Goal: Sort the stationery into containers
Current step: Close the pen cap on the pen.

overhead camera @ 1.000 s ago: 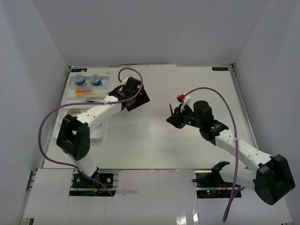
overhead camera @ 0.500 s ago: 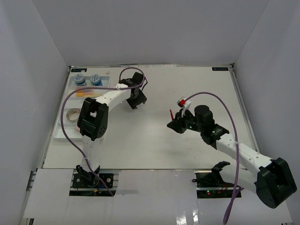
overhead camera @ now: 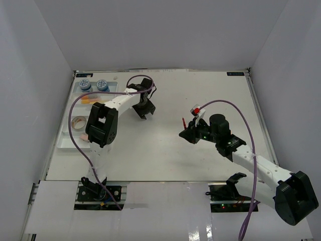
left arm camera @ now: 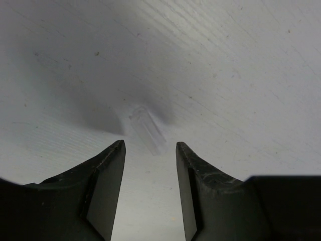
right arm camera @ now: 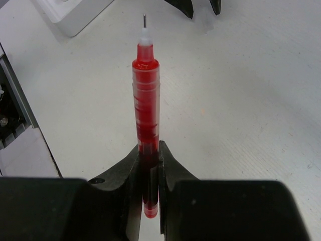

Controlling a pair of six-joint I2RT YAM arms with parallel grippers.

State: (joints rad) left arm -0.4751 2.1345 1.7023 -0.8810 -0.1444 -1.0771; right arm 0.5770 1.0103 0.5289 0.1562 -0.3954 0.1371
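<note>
On the bare table (overhead camera: 165, 90) just right of the white tray (overhead camera: 65, 141), your left gripper (left arm camera: 150, 145) hangs low with its jaws released and a plain gap between them. Only its wrist camera shows you what lies there: a small clear tube (left arm camera: 147, 129) flat on the surface just ahead of the fingertips, in line with the gap and touched by neither finger. From overhead you cannot make that tube out.

Your right gripper (right arm camera: 149, 150) is clenched on a red pen (right arm camera: 145, 95), gripping its rear part, with the needle tip pointing away from the wrist. Overhead, the pen is only a thin red sliver near the table's middle, well apart from the left gripper.

The overhead camera alone gives you the tray's contents. Two blue-white tubs (overhead camera: 85, 85) (overhead camera: 102, 85) sit in the far compartment, yellow and orange highlighters (overhead camera: 89, 100) in the next, and a tan tape roll (overhead camera: 77, 122) nearer you.
</note>
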